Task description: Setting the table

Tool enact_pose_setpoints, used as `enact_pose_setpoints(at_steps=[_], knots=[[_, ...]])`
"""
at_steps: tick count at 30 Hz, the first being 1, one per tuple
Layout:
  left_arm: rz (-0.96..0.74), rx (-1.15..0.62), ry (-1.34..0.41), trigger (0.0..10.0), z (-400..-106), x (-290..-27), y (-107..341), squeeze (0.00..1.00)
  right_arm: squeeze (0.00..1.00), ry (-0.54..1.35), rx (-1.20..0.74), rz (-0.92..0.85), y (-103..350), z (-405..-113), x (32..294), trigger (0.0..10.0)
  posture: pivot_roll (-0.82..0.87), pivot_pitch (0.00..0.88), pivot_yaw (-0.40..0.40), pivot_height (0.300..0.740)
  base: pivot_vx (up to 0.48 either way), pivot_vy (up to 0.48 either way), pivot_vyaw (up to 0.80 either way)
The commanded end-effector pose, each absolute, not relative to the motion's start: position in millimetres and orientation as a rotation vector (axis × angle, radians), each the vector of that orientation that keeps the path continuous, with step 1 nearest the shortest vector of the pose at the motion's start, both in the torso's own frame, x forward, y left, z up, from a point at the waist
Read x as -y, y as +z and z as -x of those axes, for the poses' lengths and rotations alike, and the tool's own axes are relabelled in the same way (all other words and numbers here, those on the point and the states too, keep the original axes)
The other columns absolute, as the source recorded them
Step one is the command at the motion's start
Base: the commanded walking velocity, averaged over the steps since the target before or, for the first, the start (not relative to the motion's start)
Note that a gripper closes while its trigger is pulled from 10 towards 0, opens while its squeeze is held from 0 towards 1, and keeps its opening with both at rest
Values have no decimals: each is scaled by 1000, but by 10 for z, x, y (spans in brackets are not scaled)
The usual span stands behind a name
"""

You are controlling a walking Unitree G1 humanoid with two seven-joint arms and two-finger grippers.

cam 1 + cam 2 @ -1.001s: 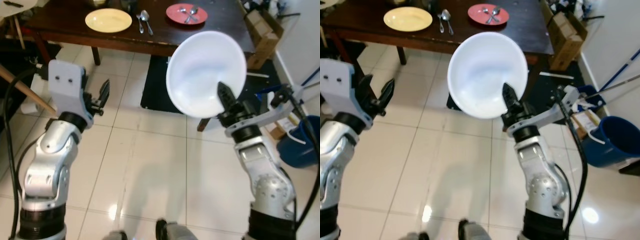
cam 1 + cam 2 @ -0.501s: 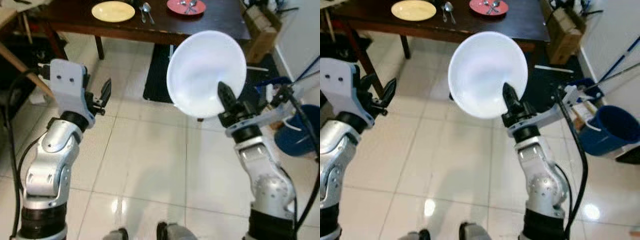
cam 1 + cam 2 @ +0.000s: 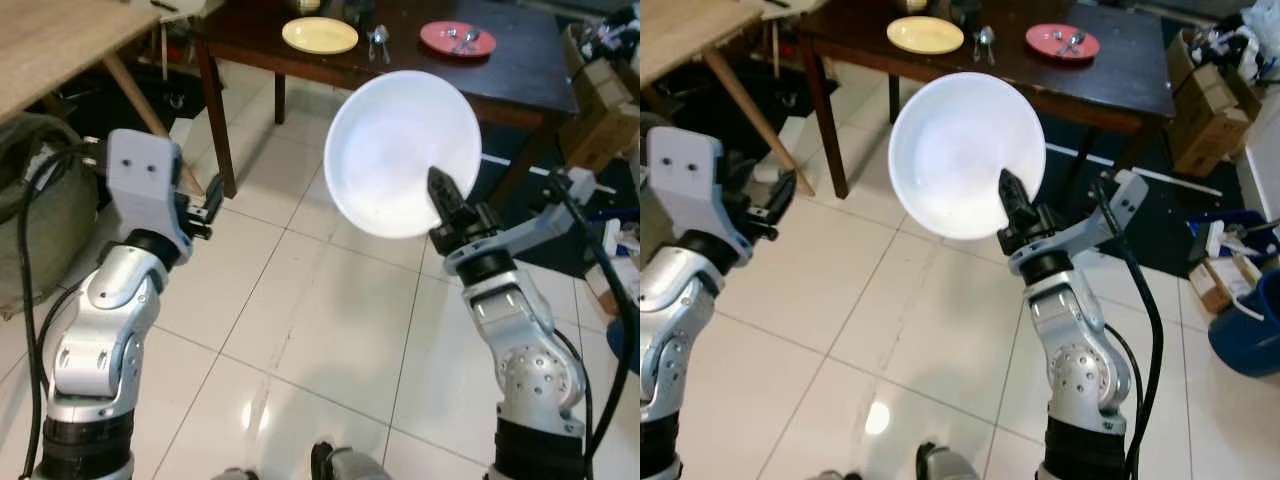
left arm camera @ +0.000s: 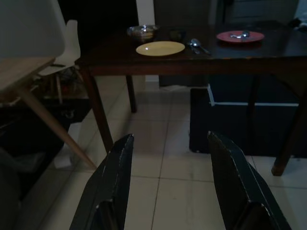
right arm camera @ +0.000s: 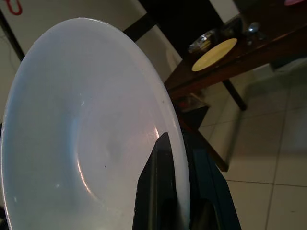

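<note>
The robot's right gripper (image 3: 441, 192) pinches the lower rim of a white plate (image 3: 402, 150), one black finger (image 5: 158, 191) across the inner face and the other behind, holding the plate upright on edge at chest height with its hollow side turned toward the head camera. The left gripper (image 4: 168, 187), raised level with it on the far side of the robot's body, carries nothing; its two black fingers stand apart with bare tiled floor (image 3: 300, 300) showing in the gap between them. Beyond both grippers stands a dark wooden dining table (image 3: 1120, 85). On it, ahead of the left gripper, lies a yellow plate (image 3: 925, 34) with two spoons (image 3: 984, 38) just beside it, and farther along, beyond the held plate, a red plate (image 3: 1062, 41) with cutlery resting on it. A metal bowl (image 4: 143, 31) sits behind the yellow plate. A light wooden table (image 3: 50, 40) stands out past the left gripper, and cardboard boxes (image 3: 1205, 100) sit on the floor out past the right gripper, near the dark table's end
</note>
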State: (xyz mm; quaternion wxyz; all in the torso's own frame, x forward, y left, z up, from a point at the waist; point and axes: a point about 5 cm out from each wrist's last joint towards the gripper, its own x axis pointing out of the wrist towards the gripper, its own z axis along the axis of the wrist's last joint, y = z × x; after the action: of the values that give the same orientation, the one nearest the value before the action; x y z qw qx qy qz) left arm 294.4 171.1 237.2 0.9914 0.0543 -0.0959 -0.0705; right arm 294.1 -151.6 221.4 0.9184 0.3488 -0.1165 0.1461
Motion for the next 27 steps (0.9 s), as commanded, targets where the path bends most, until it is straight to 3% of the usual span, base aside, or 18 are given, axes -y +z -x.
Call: enact_pose_setpoints(at_steps=[1,27], knots=[[-112,178,-145,10000,-2953,-1710,2352,0,0,284,230,-712,2176,-2943,1536,10000,-92,64,20,740,0,0,0],[-130,162,-115,10000,-2965,-1759,2302,0,0,296,215,-705,2136,-2937,1512,10000,-92,67,21,740,0,0,0]])
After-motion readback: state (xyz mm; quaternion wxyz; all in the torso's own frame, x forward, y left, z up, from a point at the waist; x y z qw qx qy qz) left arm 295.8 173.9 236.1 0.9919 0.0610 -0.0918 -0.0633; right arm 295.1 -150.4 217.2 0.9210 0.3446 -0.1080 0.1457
